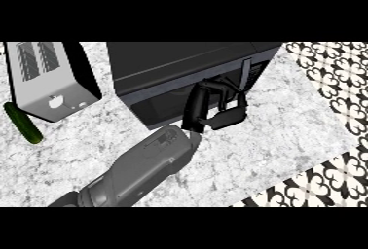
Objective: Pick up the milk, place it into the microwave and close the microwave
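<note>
- The milk is not visible anywhere on the counter; I judge it is inside the microwave [179, 58], behind its dark door [161, 104], which looks shut or almost shut.
- The left hand [197, 109] lies against the door front near the handle [246, 73], fingers loosely spread, holding nothing, probably placed there to press the door home.
- Its grey forearm [144, 165] crosses bare counter [287, 131] from the lower left.
- A toaster [46, 80] stands left of the microwave, with a cucumber [23, 124] beside it, both well apart from the arm.
- The counter's edge runs along the right; patterned floor [338, 73] lies beyond.
- The right hand is out of view.
</note>
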Robot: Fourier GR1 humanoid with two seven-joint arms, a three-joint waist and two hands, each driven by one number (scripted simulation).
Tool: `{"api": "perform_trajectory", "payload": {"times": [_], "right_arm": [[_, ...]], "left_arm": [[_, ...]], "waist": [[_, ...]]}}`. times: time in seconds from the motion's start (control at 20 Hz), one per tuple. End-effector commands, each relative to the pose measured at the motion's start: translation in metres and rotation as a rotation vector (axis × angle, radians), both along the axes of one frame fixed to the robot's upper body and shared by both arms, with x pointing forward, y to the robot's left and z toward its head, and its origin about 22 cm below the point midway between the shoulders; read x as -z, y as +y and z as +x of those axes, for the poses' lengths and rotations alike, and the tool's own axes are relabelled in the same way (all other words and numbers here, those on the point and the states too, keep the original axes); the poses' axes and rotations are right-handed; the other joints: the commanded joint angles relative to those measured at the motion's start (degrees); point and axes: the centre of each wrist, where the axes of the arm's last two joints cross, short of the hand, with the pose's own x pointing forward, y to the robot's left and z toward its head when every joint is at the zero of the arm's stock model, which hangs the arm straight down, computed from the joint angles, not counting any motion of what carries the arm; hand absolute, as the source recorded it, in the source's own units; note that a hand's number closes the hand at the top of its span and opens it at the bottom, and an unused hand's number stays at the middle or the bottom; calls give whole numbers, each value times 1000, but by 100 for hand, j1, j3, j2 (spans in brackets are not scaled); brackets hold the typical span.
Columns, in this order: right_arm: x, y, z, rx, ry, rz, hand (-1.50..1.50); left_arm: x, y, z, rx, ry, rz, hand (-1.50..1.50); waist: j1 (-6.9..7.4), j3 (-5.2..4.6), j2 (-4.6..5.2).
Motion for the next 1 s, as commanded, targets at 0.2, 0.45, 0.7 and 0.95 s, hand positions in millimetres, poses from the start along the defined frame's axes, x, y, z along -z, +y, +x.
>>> {"api": "perform_trajectory", "payload": {"times": [0.2, 0.45, 0.7, 0.95], "right_arm": [[-10, -2, 2, -15, -6, 10, -150], [-15, -7, 3, -16, 0, -2, -150], [-22, -8, 5, -19, -4, -13, -150], [-29, -11, 7, -13, -10, -11, -150]], "left_arm": [[-2, 5, 17, -39, -18, -8, 150], [-4, 4, 18, -38, -28, -26, 150], [-4, 4, 19, -45, -36, -48, 150], [4, 6, 17, -52, -40, -39, 150]], "waist": [[-72, 9, 72], [-108, 12, 55], [-159, 6, 92], [-153, 9, 101]]}}
